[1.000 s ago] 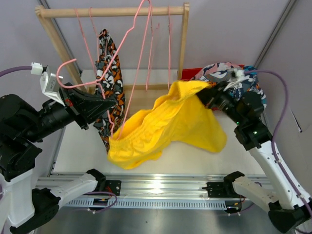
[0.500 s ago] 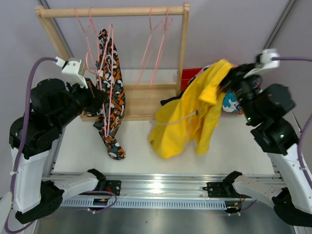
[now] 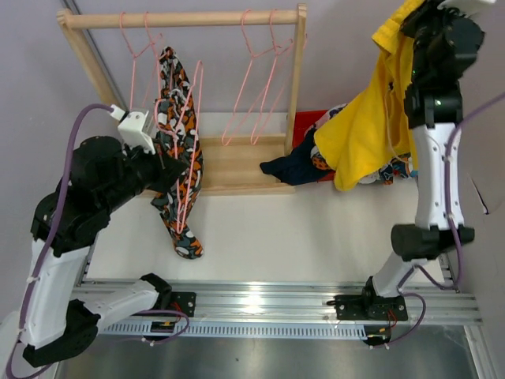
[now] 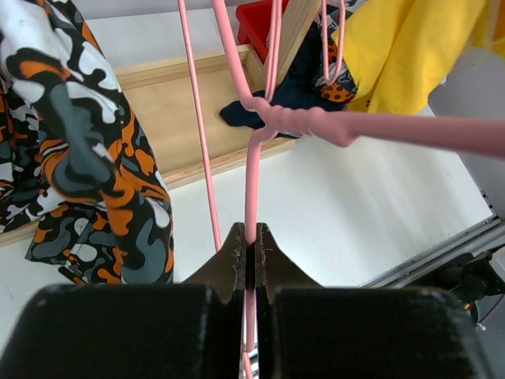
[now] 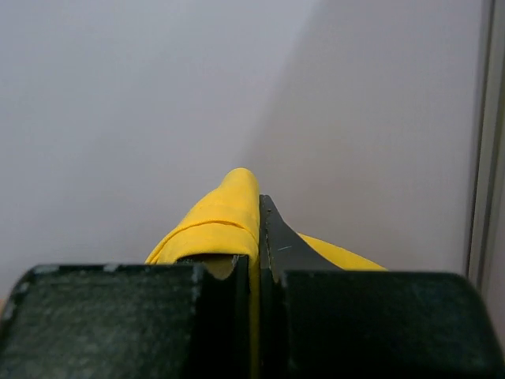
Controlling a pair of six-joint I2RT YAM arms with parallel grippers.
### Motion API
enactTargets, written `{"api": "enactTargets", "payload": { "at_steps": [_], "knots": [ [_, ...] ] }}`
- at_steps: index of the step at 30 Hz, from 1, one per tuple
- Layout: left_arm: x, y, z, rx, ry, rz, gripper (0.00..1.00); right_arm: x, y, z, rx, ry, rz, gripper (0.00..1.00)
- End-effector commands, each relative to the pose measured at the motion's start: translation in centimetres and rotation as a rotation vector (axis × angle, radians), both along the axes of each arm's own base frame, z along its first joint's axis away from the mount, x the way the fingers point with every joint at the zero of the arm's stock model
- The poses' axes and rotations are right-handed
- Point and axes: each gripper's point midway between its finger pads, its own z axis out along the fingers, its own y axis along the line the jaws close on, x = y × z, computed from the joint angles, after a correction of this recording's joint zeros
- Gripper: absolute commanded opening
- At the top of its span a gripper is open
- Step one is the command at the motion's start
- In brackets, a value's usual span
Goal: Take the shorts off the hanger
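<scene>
My right gripper is raised high at the top right and is shut on the plain yellow shorts, which hang down from it over the pile. In the right wrist view the yellow fabric is pinched between the closed fingers of that gripper. My left gripper is shut on the wire of an empty pink hanger, which also shows in the top view. The orange-black-white camouflage shorts hang on the rack right beside it and show in the left wrist view.
A wooden rack with several empty pink hangers stands at the back. Navy shorts and printed shorts lie in a pile by a red bin at the right. The rack's wooden base lies behind.
The right arm has lifted the yellow shorts up and to the right, clear of the hanger. The left gripper has drawn the bare hanger back beside the camouflage shorts.
</scene>
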Motion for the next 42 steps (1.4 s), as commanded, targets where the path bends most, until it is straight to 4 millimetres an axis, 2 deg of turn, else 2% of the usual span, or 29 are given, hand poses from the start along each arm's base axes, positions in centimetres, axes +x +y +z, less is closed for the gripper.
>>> {"api": "enactTargets", "payload": {
  "at_steps": [1, 3, 4, 5, 7, 8, 9, 10, 11, 12, 13, 14, 15, 16, 17, 18, 19, 20, 21, 23, 24, 25, 28, 32, 34, 36, 37, 38, 42],
  "knots": [
    [2.3, -1.4, 0.7, -0.021, -0.037, 0.003, 0.0, 5.9, -1.5, -3.0, 0.039, 0.013, 0.041, 0.0],
    [3.3, -1.6, 0.2, 0.0, -0.035, 0.014, 0.0, 8.4, -1.2, -5.5, 0.05, 0.064, 0.053, 0.0],
    [3.9, -1.6, 0.1, 0.011, -0.035, 0.028, 0.0, 10.0, -2.9, -8.2, 0.053, 0.122, 0.023, 0.0],
    [4.9, -2.0, -0.6, 0.03, -0.02, 0.035, 0.0, 11.3, -3.0, -10.7, 0.058, 0.177, 0.02, 0.0],
    [6.2, -2.6, -0.7, 0.044, -0.022, 0.038, 0.0, 12.5, -2.8, -15.1, 0.076, 0.285, 0.035, 0.01],
    [7.1, -3.0, -0.8, 0.049, -0.017, 0.038, 0.0, 13.4, -2.3, -19.5, 0.078, 0.391, 0.061, 0.08],
    [7.9, -3.1, -0.9, 0.054, -0.016, 0.046, 0.0, 13.4, -1.9, -21.6, 0.079, 0.452, 0.09, 0.27],
    [8.5, -3.3, -0.8, 0.053, -0.021, 0.048, 0.0, 13.3, -1.1, -24.4, 0.094, 0.539, 0.145, 0.36],
    [8.9, -3.3, 0.6, 0.041, -0.048, 0.052, 0.0, 13.0, -0.1, -26.2, 0.101, 0.583, 0.225, 0.47],
    [10.3, -3.4, 0.0, 0.059, -0.033, 0.066, 0.0, 11.9, 0.3, -29.9, 0.131, 0.66, 0.243, 0.55],
    [10.9, -3.3, 0.0, 0.063, -0.032, 0.074, 0.0, 11.6, 0.7, -30.6, 0.143, 0.637, 0.261, 0.65],
    [11.3, -3.2, 1.9, 0.045, -0.071, 0.083, 0.0, 10.6, 1.4, -31.7, 0.175, 0.638, 0.294, 0.69],
    [12.8, -3.1, 1.2, 0.066, -0.052, 0.101, 0.0, 8.2, 1.8, -35.2, 0.203, 0.69, 0.299, 0.75],
    [13.3, -3.0, 2.4, 0.056, -0.077, 0.108, 0.0, 7.7, 2.2, -34.8, 0.205, 0.634, 0.313, 0.77],
    [13.8, -2.9, 3.5, 0.048, -0.098, 0.119, 0.0, 6.8, 2.9, -36.0, 0.214, 0.648, 0.335, 0.77],
    [14.3, -2.6, 4.8, 0.042, -0.125, 0.133, 0.0, 5.5, 3.3, -38.8, 0.222, 0.702, 0.337, 0.78],
    [15.8, -3.1, 3.9, 0.06, -0.1, 0.137, 0.0, 4.5, 3.5, -38.7, 0.22, 0.699, 0.337, 0.78],
    [16.3, -3.1, 3.9, 0.07, -0.092, 0.138, 0.0, 3.9, 3.8, -39.3, 0.218, 0.715, 0.346, 0.78],
    [16.3, -2.8, 6.4, 0.044, -0.147, 0.149, 0.0, 3.2, 3.9, -39.9, 0.207, 0.729, 0.346, 0.77],
    [18.2, -3.5, 5.6, 0.057, -0.124, 0.148, 0.0, 1.7, 3.9, -41.1, 0.206, 0.755, 0.343, 0.77],
    [18.3, -3.3, 7.4, 0.035, -0.164, 0.155, 0.0, 1.1, 3.9, -41.2, 0.197, 0.758, 0.341, 0.77],
    [19.5, -3.8, 6.7, 0.039, -0.15, 0.15, 0.0, 0.2, 3.8, -41.5, 0.198, 0.76, 0.336, 0.77],
    [21.2, -4.0, 7.5, -0.006, -0.18, 0.151, 0.0, -1.2, 3.9, -41.9, 0.194, 0.768, 0.341, 0.77],
    [24.5, -4.1, 7.0, -0.052, -0.191, 0.179, 0.0, -2.9, 4.3, -41.0, 0.189, 0.737, 0.37, 0.77],
    [25.6, -4.2, 7.9, -0.081, -0.233, 0.187, 0.0, -3.5, 5.9, -41.2, 0.182, 0.739, 0.412, 0.77],
    [27.1, -4.4, 7.8, -0.092, -0.245, 0.193, 0.0, -4.2, 6.6, -41.7, 0.179, 0.742, 0.432, 0.77],
    [27.4, -4.6, 8.8, -0.116, -0.278, 0.195, 0.0, -4.5, 7.3, -41.9, 0.17, 0.746, 0.447, 0.77],
    [28.4, -4.7, 8.2, -0.117, -0.27, 0.197, 0.0, -4.8, 7.6, -42.5, 0.167, 0.757, 0.452, 0.77],
    [29.0, -4.9, 9.0, -0.159, -0.285, 0.194, 0.0, -5.5, 8.9, -43.8, 0.151, 0.788, 0.473, 0.76]
  ]
}}
